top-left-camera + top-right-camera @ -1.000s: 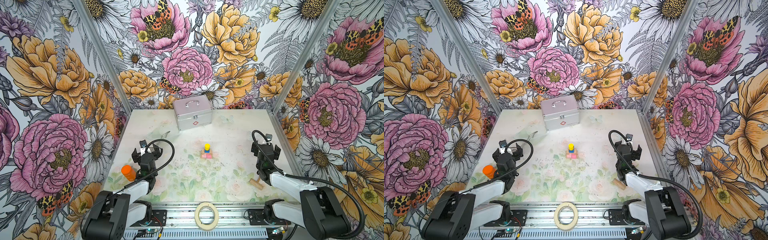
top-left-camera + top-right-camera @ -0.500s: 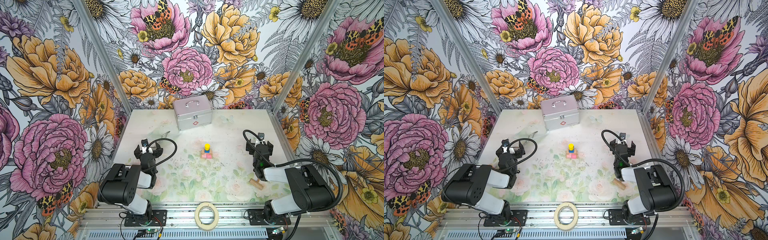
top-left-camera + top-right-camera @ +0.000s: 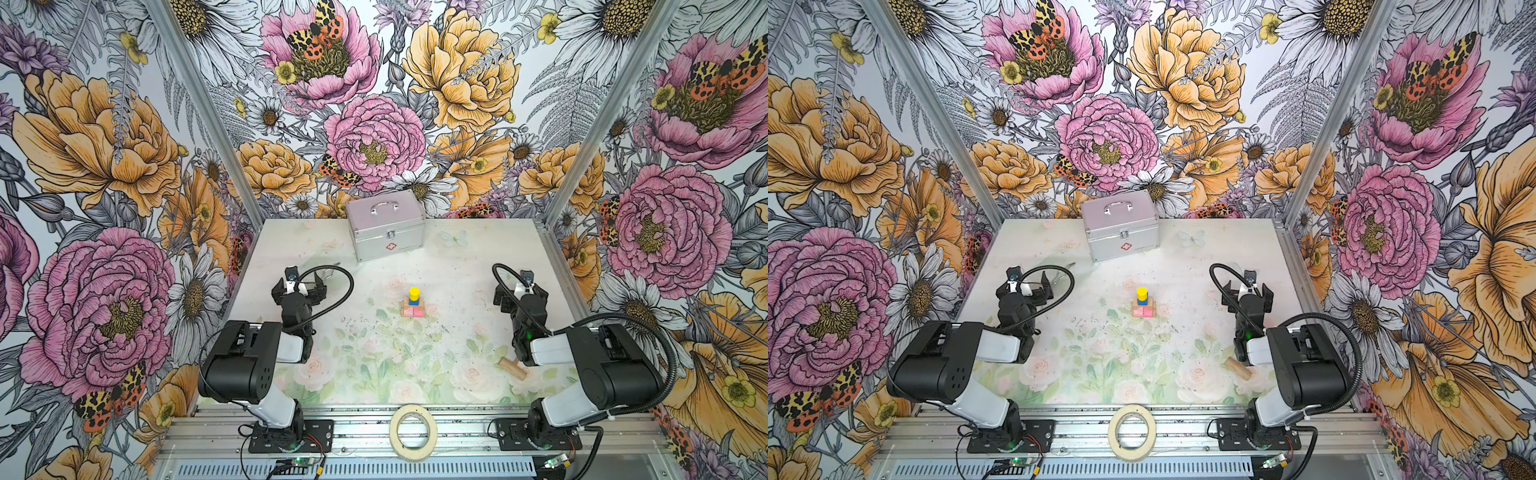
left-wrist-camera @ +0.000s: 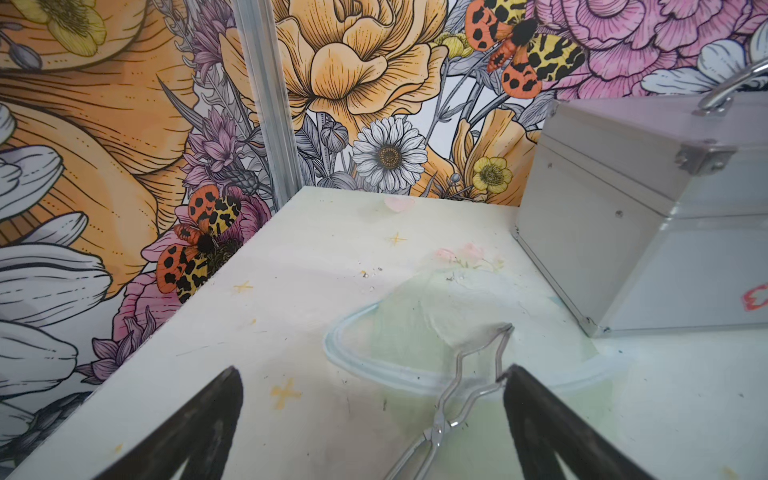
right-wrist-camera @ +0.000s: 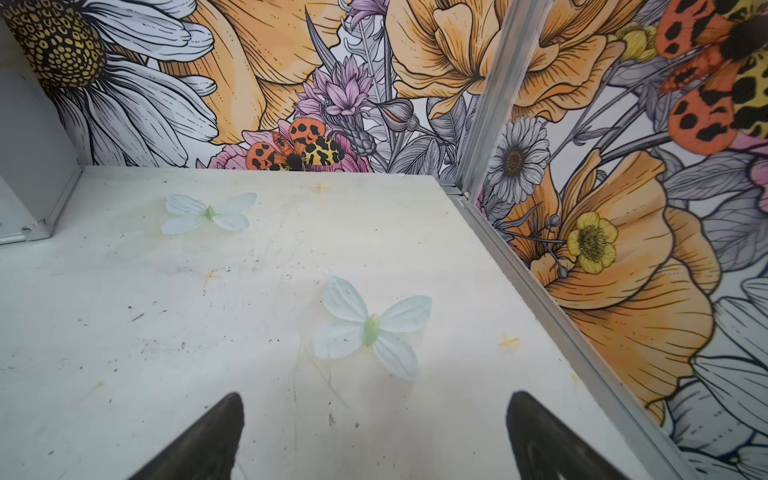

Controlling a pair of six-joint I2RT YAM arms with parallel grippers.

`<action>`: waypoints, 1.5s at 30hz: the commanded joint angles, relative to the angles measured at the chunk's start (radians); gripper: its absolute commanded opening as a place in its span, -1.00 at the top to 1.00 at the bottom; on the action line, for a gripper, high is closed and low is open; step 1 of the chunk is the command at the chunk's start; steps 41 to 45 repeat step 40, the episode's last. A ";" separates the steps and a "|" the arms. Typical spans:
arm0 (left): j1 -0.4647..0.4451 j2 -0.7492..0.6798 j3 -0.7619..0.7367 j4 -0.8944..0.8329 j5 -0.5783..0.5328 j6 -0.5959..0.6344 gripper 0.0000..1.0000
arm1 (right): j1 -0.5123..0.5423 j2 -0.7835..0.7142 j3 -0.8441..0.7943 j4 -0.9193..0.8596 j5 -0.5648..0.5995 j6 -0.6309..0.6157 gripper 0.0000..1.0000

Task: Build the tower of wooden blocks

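Enclosed booth, walls (image 3: 374, 124) papered on three sides in big peonies, daisies and moths, with aluminium posts (image 4: 270, 104) at the back corners. Table (image 3: 457, 270) is a pale, scuffed floral mat, speckled with dark grit around the middle. The wood block tower (image 3: 413, 303) stands mid-table, well apart from both arms: yellow cylinder (image 3: 414, 292) upright on a blue block (image 3: 413, 301), pink bricks (image 3: 412, 311) below, tan wood at the edges. Left gripper (image 3: 299, 286) sits low by the left wall, fingers spread wide, nothing between them. Right gripper (image 3: 521, 291) is by the right wall, likewise spread and empty. Silver case (image 3: 386, 230) is against the back wall. Wire tongs (image 4: 465, 386) lie just ahead of the left gripper on something clear, possibly a plastic lid; hard to tell. Two butterflies (image 5: 370, 328) are printed on the mat ahead of the right gripper. Wooden mallet (image 3: 512, 368) lies beside the right arm; tape roll (image 3: 412, 432) sits on the front rail.
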 commanded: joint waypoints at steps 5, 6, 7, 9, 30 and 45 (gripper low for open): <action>0.021 -0.023 0.010 -0.075 0.032 -0.042 -0.98 | -0.046 0.003 0.059 -0.072 -0.036 0.062 -1.00; 0.021 -0.023 0.009 -0.075 0.032 -0.041 -0.98 | -0.047 0.003 0.059 -0.073 -0.037 0.063 -0.99; 0.023 -0.023 0.010 -0.075 0.032 -0.041 -0.98 | -0.047 0.004 0.059 -0.070 -0.037 0.062 -1.00; 0.021 -0.023 0.009 -0.075 0.032 -0.042 -0.98 | -0.047 0.003 0.057 -0.070 -0.036 0.061 -0.99; 0.022 -0.023 0.009 -0.073 0.033 -0.041 -0.98 | -0.047 0.004 0.060 -0.075 -0.037 0.063 -1.00; 0.021 -0.023 0.009 -0.073 0.033 -0.041 -0.98 | -0.047 0.000 0.060 -0.072 -0.038 0.063 -0.99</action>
